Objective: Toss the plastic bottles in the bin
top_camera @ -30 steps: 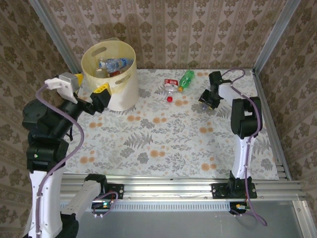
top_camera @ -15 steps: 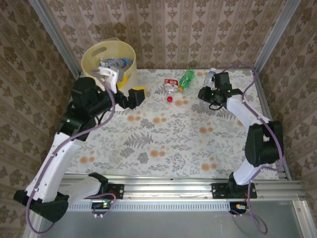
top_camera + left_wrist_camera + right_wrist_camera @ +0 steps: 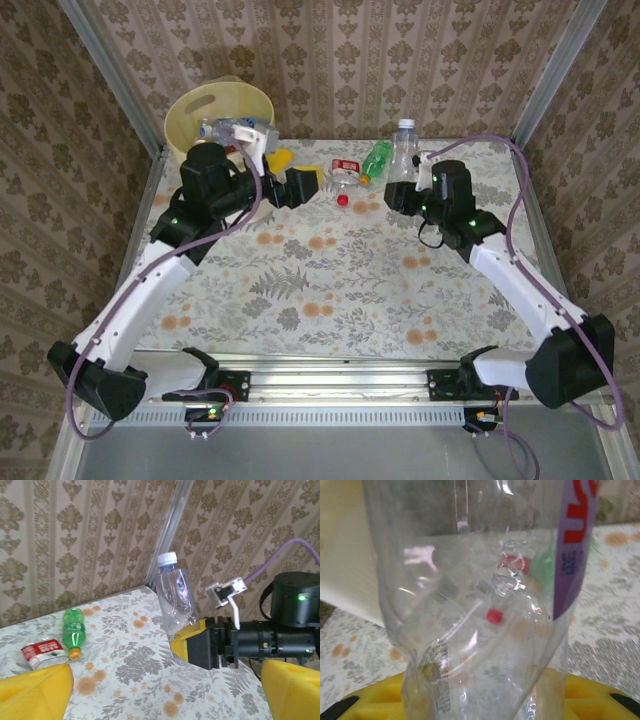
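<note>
Moved since a second ago: both arms, swung in from the frame's sides toward its upper middle. The left gripper (image 3: 298, 172) has gone from the bin's front to its right, and the clear bottle (image 3: 403, 150) now stands raised and upright.

- Left arm: runs from lower left diagonally up to upper centre-left of the top view. Its jaws are spread wide with nothing between them.
- Right arm: stretched from lower right to upper centre. The right gripper (image 3: 398, 192) pinches the clear bottle low on its body, pale cap uppermost, near the table's (image 3: 330, 280) far edge.
- Bin (image 3: 190, 105): pale yellow, upper left of the top view, with several bottles (image 3: 228, 128) inside.
- Loose on the table, between the two grippers: green bottle (image 3: 377, 158) and red-labelled bottle (image 3: 345, 168), both lying down, just beside each other.
- Left wrist view adds: the dented wall of the clear bottle (image 3: 176, 597), an orange cap on the green bottle (image 3: 73, 632), and its own yellow fingers (image 3: 35, 692) at both lower corners.
- Right wrist view adds: the crumpled clear plastic (image 3: 480, 605) close up, a purple label strip with red lettering at upper right, and a yellow finger along the bottom edge. Red and green shapes show blurred through the plastic.
</note>
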Controlling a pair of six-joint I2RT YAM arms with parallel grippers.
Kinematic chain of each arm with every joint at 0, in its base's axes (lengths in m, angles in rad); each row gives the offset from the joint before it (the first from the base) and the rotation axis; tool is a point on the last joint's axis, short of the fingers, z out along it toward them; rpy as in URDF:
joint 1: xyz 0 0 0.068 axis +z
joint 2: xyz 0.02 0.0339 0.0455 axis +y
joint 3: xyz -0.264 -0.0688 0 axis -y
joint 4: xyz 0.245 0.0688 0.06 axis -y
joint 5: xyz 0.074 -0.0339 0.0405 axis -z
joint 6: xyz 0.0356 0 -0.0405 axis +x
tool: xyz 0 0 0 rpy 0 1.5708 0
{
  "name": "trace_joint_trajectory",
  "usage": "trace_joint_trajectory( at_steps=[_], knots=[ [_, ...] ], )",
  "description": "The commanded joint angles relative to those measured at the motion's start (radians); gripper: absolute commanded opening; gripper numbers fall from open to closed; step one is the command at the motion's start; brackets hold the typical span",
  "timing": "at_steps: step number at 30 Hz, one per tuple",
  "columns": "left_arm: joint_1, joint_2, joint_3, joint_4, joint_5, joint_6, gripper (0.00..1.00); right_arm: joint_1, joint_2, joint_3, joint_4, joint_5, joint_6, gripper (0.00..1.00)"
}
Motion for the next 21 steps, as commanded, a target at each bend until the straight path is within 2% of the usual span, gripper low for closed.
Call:
trace_joint_trajectory(
  at_steps=[1, 10, 21],
  knots=[
    [-0.026, 0.026, 0.039, 0.059, 0.031, -0.032, 0.95, 0.029, -0.066, -0.026, 0.079, -0.013, -0.055, 0.46],
    [-0.093, 0.11, 0.089, 0.119, 0.071, -0.058, 0.93, 0.143, -0.118, -0.026, 0.08, -0.024, -0.114, 0.45],
    [-0.127, 0.164, 0.125, 0.146, 0.15, -0.065, 0.85, 0.215, -0.127, -0.026, 0.1, -0.105, -0.149, 0.45]
  ],
)
